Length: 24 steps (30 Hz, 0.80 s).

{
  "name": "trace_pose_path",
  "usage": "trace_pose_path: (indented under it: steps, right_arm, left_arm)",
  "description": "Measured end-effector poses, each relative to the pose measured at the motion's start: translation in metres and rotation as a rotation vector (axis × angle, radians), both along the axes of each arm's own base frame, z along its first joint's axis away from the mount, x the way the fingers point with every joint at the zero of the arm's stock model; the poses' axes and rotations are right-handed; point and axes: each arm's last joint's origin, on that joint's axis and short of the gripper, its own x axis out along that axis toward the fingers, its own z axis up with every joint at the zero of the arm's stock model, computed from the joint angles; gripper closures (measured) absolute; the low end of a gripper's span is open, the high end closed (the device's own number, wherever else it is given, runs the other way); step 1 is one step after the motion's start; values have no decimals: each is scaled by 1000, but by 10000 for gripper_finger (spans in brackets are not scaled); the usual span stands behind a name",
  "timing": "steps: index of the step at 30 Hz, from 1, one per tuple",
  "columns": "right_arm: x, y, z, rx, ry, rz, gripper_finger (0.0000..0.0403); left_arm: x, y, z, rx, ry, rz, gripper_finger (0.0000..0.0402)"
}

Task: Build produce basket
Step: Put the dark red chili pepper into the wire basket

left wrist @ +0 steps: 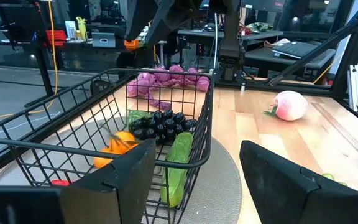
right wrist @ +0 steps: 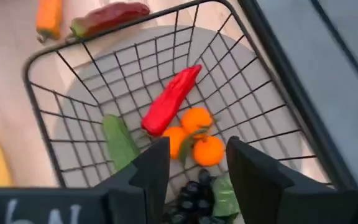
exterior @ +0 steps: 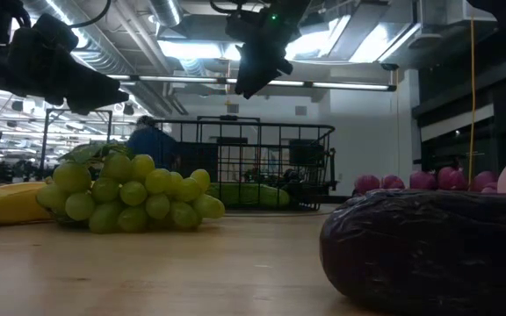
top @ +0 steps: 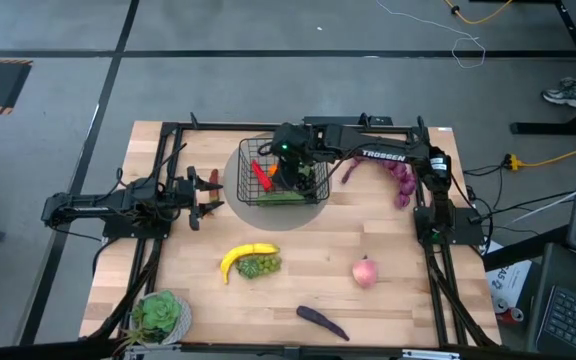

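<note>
From above, the square black wire-grid basket (top: 280,172) sits on a round grey disc (top: 236,185) near the far edge of the wooden tabletop (top: 398,300), with a long red chili (top: 261,176) showing inside. The right gripper (top: 294,166) hangs over the basket; the left gripper (top: 206,195) waits beside the disc toward the left edge. A yellow banana (top: 246,256) and a green grape bunch (top: 260,266) lie mid-table, a pink peach (top: 365,271) toward the right edge, a purple eggplant (top: 322,322) by the near edge, and a pink-purple grape bunch (top: 401,179) near the far right corner.

At table height, the right gripper (exterior: 251,77) hovers above the basket (exterior: 253,162).

The left wrist view shows its fingers (left wrist: 114,180) apart, empty, facing the basket (left wrist: 104,134), which holds a green cucumber (left wrist: 179,163), dark grapes (left wrist: 160,124) and orange pieces (left wrist: 118,146).

The right wrist view shows its fingers (right wrist: 151,168) spread, empty, over the chili (right wrist: 169,99) and oranges (right wrist: 197,140).
</note>
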Motion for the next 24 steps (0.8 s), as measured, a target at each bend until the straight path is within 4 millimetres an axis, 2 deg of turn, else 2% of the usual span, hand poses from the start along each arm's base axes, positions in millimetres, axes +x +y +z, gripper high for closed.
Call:
trace_pose_path:
  steps: [4, 10, 19, 24]
  right_arm:
    - [6, 7, 2, 131, -73, 103, 252]
    - [10, 40, 4, 336, -110, 317, 254]
    - [13, 90, 4, 337, -93, 429, 254]
    - [12, 106, 4, 340, -86, 462, 254]
  left_arm:
    - [0, 0, 0, 0, 0, 0, 172]
    - [0, 0, 0, 0, 0, 0, 172]
    - [0, 0, 0, 0, 0, 0, 172]
    - [0, 0, 0, 0, 0, 1, 172]
